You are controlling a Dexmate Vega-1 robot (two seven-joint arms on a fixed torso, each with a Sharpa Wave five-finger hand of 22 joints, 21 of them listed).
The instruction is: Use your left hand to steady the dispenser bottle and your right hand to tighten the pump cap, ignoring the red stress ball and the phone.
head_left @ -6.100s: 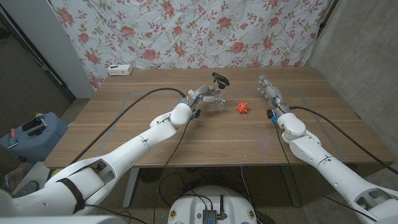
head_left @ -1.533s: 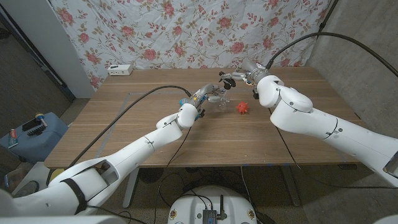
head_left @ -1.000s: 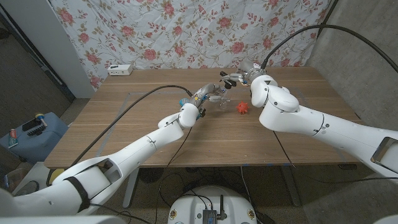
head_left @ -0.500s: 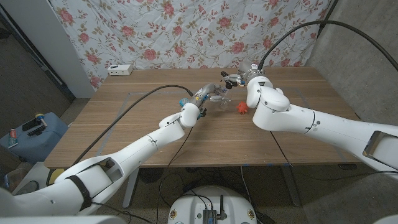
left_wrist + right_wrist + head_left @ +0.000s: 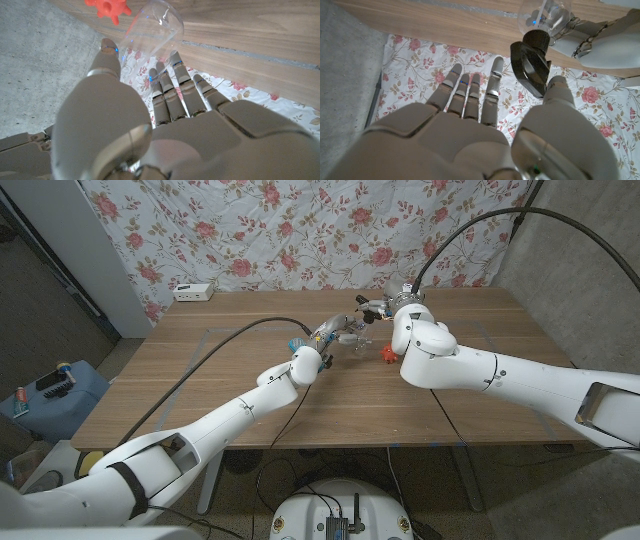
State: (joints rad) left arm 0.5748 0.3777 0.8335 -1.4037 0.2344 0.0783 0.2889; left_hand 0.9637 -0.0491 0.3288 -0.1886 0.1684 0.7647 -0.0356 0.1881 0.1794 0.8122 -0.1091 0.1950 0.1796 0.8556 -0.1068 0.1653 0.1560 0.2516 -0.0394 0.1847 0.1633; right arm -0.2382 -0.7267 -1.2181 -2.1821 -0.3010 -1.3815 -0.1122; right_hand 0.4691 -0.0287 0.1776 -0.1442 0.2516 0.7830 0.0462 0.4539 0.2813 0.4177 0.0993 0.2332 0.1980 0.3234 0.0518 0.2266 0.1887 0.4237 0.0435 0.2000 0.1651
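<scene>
The wooden table point(image 5: 200, 395) carries a clear dispenser bottle point(image 5: 352, 336) standing in the left hand point(image 5: 330, 332). A red stress ball point(image 5: 386, 354) lies just beside the right hand point(image 5: 385, 308). A white box point(image 5: 192, 291) sits well away from both.

The right arm covers part of the red stress ball point(image 5: 386, 356) in the head view — the dispenser bottle point(image 5: 151, 31) runs past the left wrist picture's edge.
</scene>
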